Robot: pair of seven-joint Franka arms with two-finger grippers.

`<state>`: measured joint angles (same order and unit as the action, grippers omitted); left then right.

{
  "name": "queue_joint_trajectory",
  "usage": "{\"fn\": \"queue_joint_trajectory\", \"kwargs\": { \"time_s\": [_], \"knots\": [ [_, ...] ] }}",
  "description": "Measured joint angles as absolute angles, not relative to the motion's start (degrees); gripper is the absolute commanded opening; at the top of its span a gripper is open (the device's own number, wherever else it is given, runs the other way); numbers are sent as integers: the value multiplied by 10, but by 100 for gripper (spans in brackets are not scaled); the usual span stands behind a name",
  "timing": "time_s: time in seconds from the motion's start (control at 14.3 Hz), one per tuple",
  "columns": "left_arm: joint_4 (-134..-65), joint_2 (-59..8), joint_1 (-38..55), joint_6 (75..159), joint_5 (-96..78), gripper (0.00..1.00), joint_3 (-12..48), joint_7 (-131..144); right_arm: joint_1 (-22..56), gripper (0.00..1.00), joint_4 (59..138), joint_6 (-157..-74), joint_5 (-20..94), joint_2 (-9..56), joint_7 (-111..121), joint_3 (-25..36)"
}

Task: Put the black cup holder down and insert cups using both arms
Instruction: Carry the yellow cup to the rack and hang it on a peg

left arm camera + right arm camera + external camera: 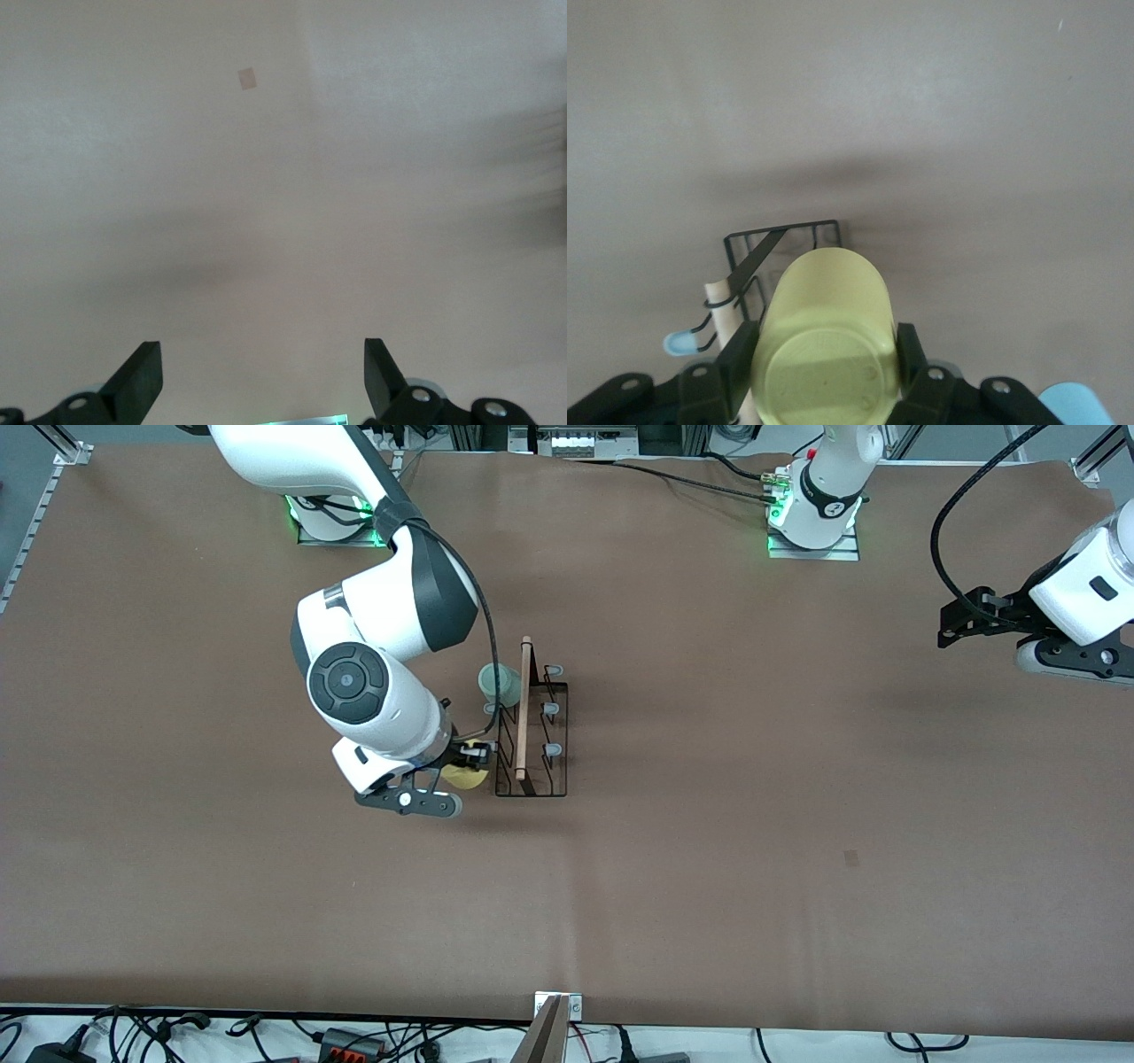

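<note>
1. At the middle of the brown paper-covered table (pixel 709 850) we find the thin black wire cup holder with its light wooden rod handle (pixel 532 726), standing upright on its rectangular base. Its long axis runs from the robots' bases toward the front camera.
2. A mint green plastic tumbler (pixel 498 683) already sits on a peg at the holder's end farther from the front camera, on the side toward the right arm's end of the table. Several pale grey-blue capped pegs (pixel 551 708) on the holder's other side are bare.
3. The right gripper (pixel 461 766) is over the holder's nearer end, on the same side as the green tumbler. Its fingers (pixel 735 363) are clamped on either side of a yellow plastic tumbler (pixel 826 341), whose flat base faces the wrist camera and whose body points away toward the holder's wire frame.
4. We judge the coming move to turn on this: the yellow tumbler lies just beside the holder's nearer corner, and its open mouth must line up with a free peg there. The peg itself is hidden by the tumbler, so we cannot confirm whether it is engaged.
5. A light blue object (pixel 1076 403) shows at the edge of the right wrist view; we cannot identify it with confidence.
6. The left gripper (pixel 261 381) waits well apart from the holder, over bare table at the left arm's end, with its jaws spread and holding nothing. The right arm is clearly the nearer one.
</note>
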<state>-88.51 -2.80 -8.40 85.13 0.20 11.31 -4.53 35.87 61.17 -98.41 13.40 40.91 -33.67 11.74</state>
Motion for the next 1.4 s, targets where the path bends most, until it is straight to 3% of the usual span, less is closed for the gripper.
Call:
{"fn": "queue_joint_trajectory", "kwargs": {
  "time_s": [1.05,1.19,1.26,1.33,1.4],
  "knots": [
    [-885,-28,-84,851,2,100,113,-45,374,27,620,-985,139,448,-354,113],
    [-885,-28,-84,851,2,100,113,-45,378,31,621,-985,139,454,-354,113],
    [-885,-28,-84,851,2,100,113,-45,379,57,622,-985,139,457,-354,113],
    [-885,-28,-84,851,2,100,113,-45,380,100,622,-986,139,460,-354,113],
    [-885,-28,-84,851,2,100,113,-45,379,100,622,-989,139,462,-354,113]
  ]
}}
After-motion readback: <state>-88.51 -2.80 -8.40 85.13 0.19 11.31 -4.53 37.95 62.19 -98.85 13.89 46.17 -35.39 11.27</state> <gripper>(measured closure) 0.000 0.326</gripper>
